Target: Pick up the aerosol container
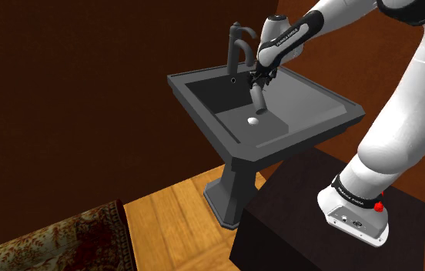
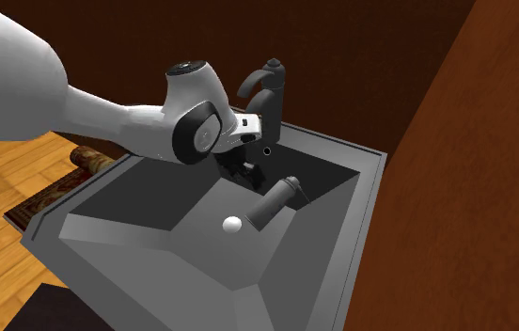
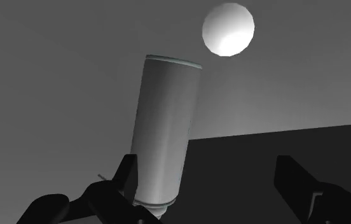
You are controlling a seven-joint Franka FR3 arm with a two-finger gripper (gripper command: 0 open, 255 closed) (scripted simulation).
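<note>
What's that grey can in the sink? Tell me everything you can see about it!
The aerosol container is a plain grey cylinder, no label, with a thin rim at one end and a darker cap at the other. It lies tilted in the dark sink basin, rimmed end near a small white ball. The open gripper straddles its cap end: one finger is right beside it, the other far off, so it isn't clasped.
</note>
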